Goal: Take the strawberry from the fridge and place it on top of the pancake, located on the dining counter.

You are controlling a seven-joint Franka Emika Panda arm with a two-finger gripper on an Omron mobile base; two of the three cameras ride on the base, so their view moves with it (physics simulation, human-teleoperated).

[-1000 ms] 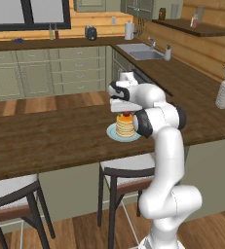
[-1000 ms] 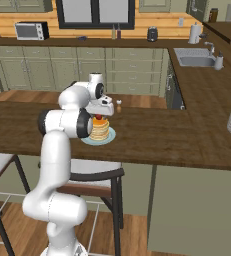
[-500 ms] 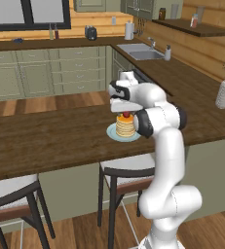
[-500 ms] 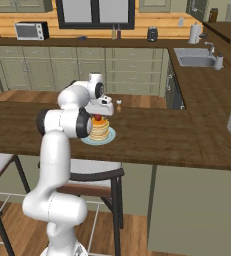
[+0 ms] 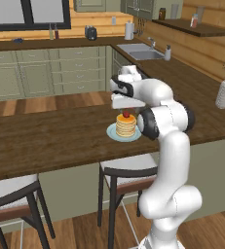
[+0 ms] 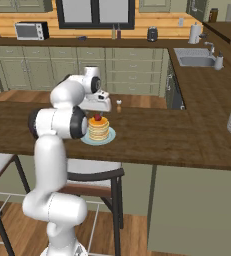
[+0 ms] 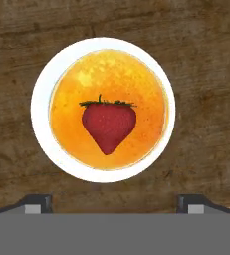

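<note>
dining counter (image 7: 206, 60) | strawberry (image 7: 109, 124) atop pancake (image 7: 106, 79) | jaws spread wide, released, above it

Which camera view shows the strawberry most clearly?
The hand view shows it best: the strawberry lies on the middle of the pancake, seen from straight above with its green leaves. In the left base view and the right base view it is a small red spot on top of the stack.
</note>
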